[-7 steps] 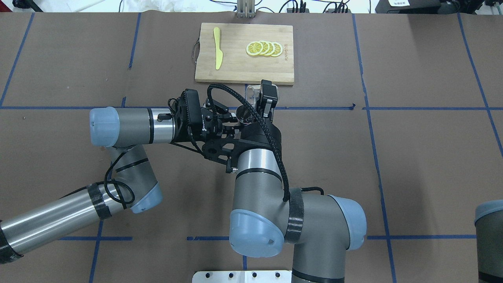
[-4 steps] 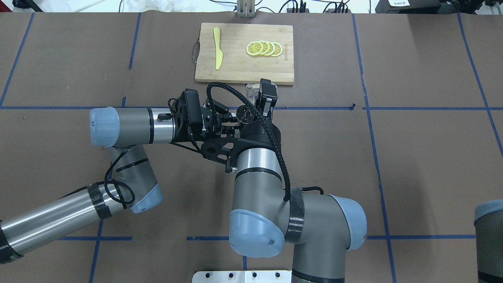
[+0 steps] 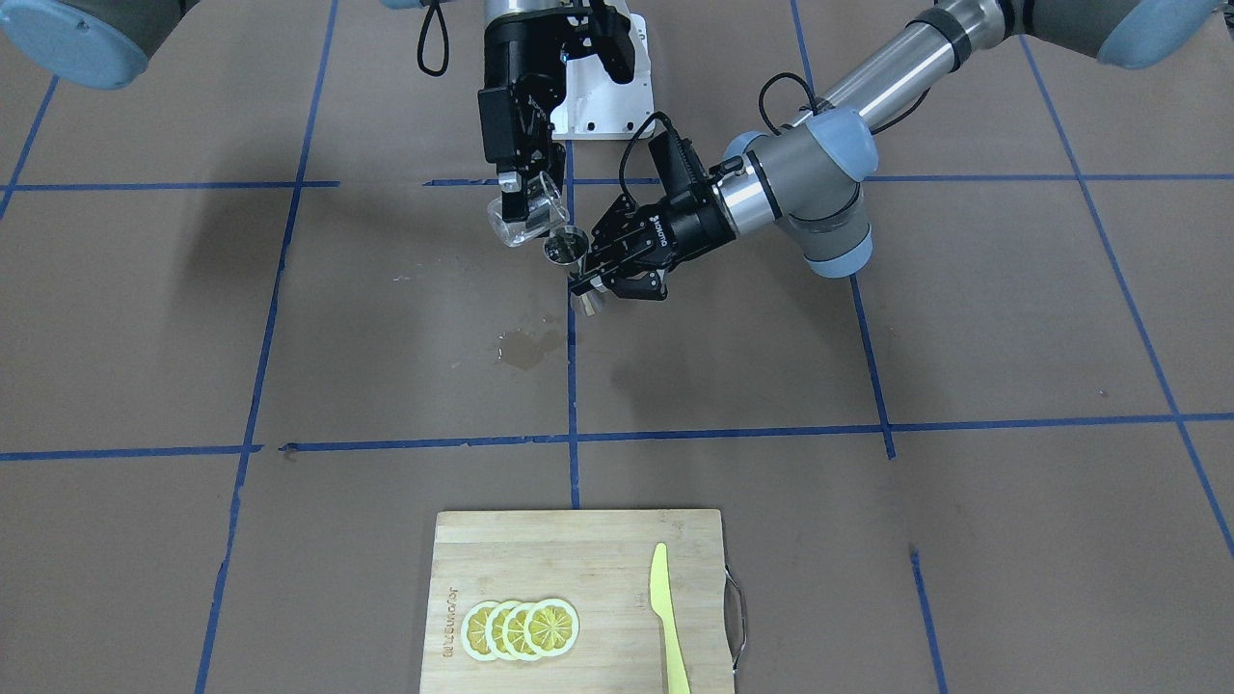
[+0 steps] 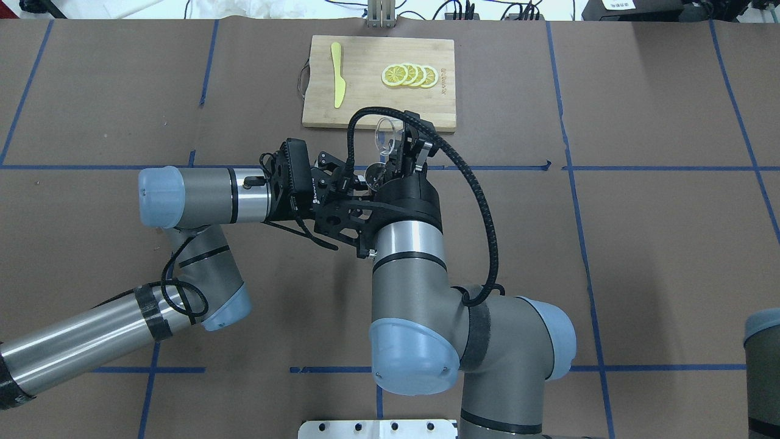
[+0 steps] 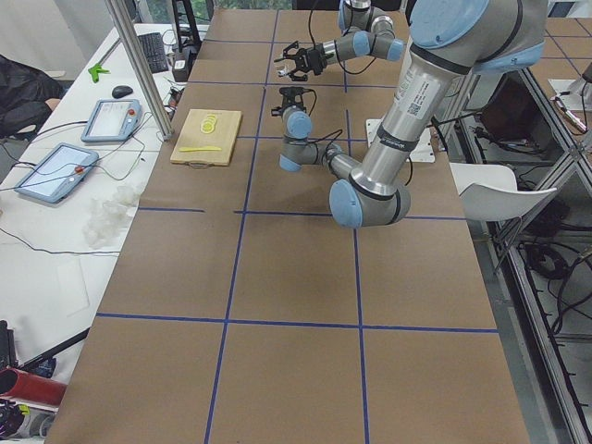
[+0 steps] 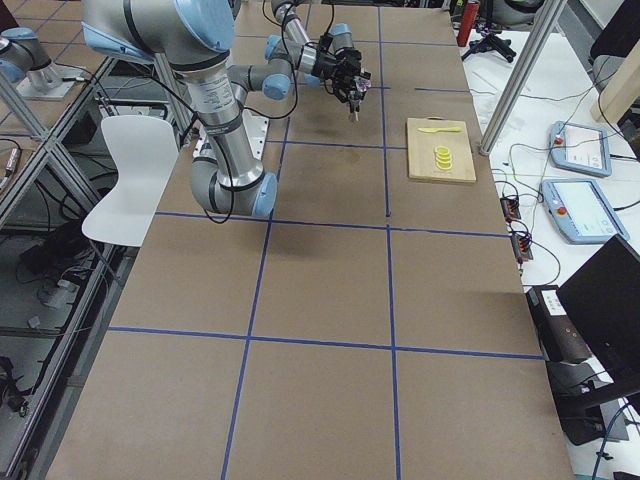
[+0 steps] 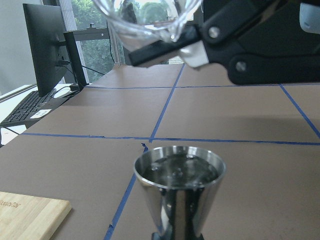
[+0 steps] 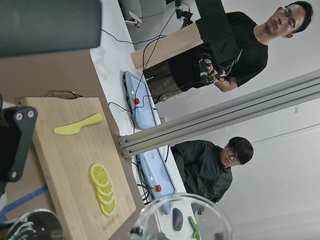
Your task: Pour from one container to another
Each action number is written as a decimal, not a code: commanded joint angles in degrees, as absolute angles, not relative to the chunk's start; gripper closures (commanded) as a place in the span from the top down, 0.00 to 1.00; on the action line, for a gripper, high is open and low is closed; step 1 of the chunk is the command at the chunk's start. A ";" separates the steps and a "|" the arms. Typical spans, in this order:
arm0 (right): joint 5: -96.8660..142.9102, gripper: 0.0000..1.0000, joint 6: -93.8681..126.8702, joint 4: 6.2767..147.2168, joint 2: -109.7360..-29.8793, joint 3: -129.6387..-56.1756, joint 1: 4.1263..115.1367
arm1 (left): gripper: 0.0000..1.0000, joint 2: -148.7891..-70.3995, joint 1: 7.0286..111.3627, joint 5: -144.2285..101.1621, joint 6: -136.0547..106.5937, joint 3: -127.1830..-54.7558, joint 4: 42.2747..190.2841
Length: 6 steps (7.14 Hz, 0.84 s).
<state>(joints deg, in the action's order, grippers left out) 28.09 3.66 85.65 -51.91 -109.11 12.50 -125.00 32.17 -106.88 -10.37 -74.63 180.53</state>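
Right gripper (image 3: 528, 196): fingers pinched on the glass cup (image 3: 525, 220). The cup is held in the air and tipped well over.

Left wrist view: the cup's lip hangs at 12 o'clock over the jigger (image 3: 567, 247), with a gap between them. Cannot tell whether liquid is running.

Left gripper (image 3: 590, 282): clamped on the jigger's narrow waist. The jigger is upright and held clear of the table (image 3: 868, 337). Its upper cone holds clear liquid with small bubbles, the surface a little below the rim.

Front-facing view:
- The cup sits at 10 o'clock of the jigger's mouth, just beside it.
- A wet patch (image 3: 525, 349) lies on the table at 7 o'clock of the jigger, near it.
- The cutting board (image 3: 578, 549) is at 6 o'clock, well apart, at the bottom edge of the view.
- On the board, lemon slices (image 3: 521, 628) overlap in a short row, with the yellow knife (image 3: 668, 617) at 3 o'clock of them.

Right wrist view: two people are beyond the far side of the board.
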 commanded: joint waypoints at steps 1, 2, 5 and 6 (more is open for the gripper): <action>32.66 0.00 14.61 83.06 -52.82 -110.21 13.53 | 0.00 -124.98 32.25 -106.87 -10.37 -74.62 180.53; 36.70 0.00 20.42 83.06 -54.91 -114.30 14.32 | 0.00 -124.98 32.26 -106.87 -10.37 -74.62 180.61; 42.88 0.00 44.41 83.06 -59.31 -118.21 16.08 | 0.00 -124.89 32.34 -106.87 -10.37 -74.71 180.62; 42.89 0.00 47.95 82.97 -61.59 -118.73 16.34 | 0.00 -124.89 32.34 -106.87 -10.37 -74.71 180.62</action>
<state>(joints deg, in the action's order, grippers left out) 42.15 41.84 83.04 -59.32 -118.06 15.84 -124.91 32.31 -106.87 -10.37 -74.69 180.61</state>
